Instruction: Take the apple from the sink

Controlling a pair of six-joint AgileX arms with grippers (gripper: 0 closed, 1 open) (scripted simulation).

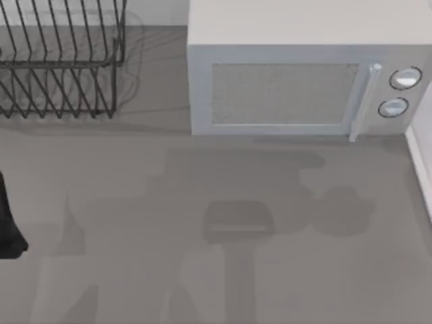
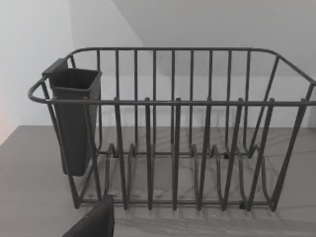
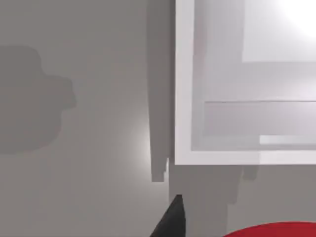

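**Bench with dish rack and microwave; apple close under the right wrist camera**

Top view. A grey bench (image 1: 135, 223) carries a dark wire dish rack (image 1: 61, 61) at the far left and a pale microwave (image 1: 304, 81) to its right, well apart from the rack. The microwave door (image 1: 283, 93) has a speckled window, an upright handle (image 1: 364, 101) and two round knobs (image 1: 399, 91) beside it. Soft shadows lie on the bare bench in front of the microwave. A dark part of the left arm (image 1: 8, 223) stands at the left edge of the bench, short of the rack.

Left wrist view. The dish rack (image 2: 173, 128) faces the camera, standing upright on the bench, with a dark cutlery cup (image 2: 74, 123) hung on one end wall. A dark corner of the left tool (image 2: 94, 222) enters at the frame's edge; whether its fingers are apart or together cannot be told.

Right wrist view. The apple (image 3: 274, 230), bright red and rounded, appears as a partial arc at the frame's edge, close to the camera. A dark pointed tip of the right tool (image 3: 170, 222) lies just beside it; whether the tool grips the apple cannot be told. Beyond them are a white boxed rim (image 3: 182, 98) and the grey bench surface.
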